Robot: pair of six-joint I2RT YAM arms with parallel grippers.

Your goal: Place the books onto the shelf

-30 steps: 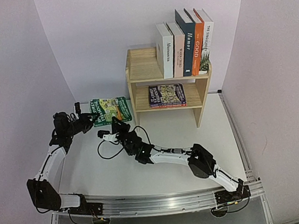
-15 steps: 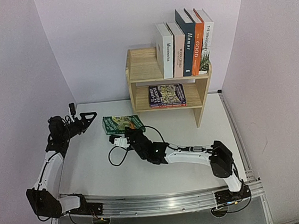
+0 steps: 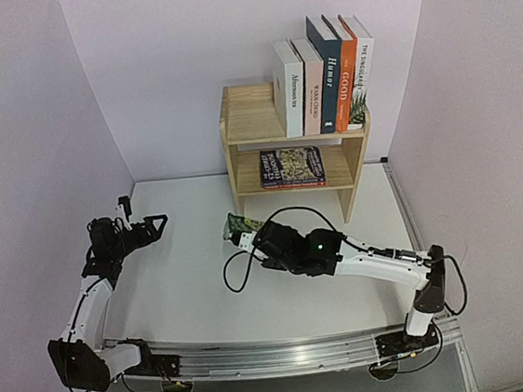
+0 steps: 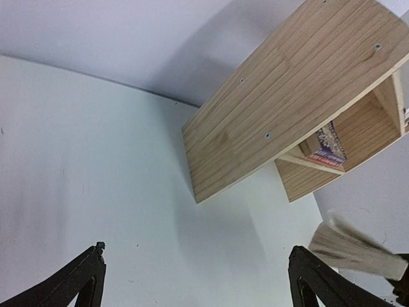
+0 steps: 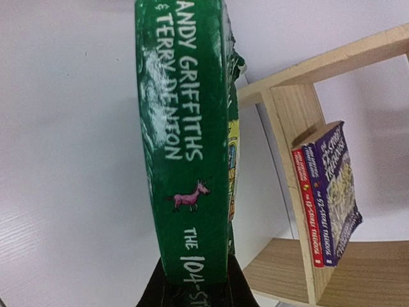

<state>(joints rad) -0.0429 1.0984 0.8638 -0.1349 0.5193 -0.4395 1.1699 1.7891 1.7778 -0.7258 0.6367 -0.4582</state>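
While the right fingers (image 5: 152, 295) pinch the green paperback (image 5: 185, 128) at one end of its spine, the book stands out from them edge-on. Its spine faces the wrist camera and it appears clear of the worktop (image 3: 187, 288). Such a narrow grip on a thin book probably leaves most of its length free to be turned flat and slid in sideways.

From above, the paperback sits near the middle of the worktop. The shelf (image 3: 230, 152) lies at about one o'clock from it, near but not touching. On the lower tier two thin paperbacks (image 3: 291, 167) lie stacked flat, roughly mid-tier, with room above them. The held book looks like one of the same set, so it most likely belongs on top of that pair. Five thicker books (image 3: 323, 72) stand upright on the top tier, packed toward its right end and leaning a little, so that level seems finished.

The left fingers (image 4: 86, 278) are spread wide with nothing between them, at nine o'clock on the worktop, well apart from both book and shelf. There they are out of the right arm's path.

With seven books shelved and one in the air, the task looks nearly done. The risk is that the floppy pages sag or catch on the shelf's side panel on the way in.
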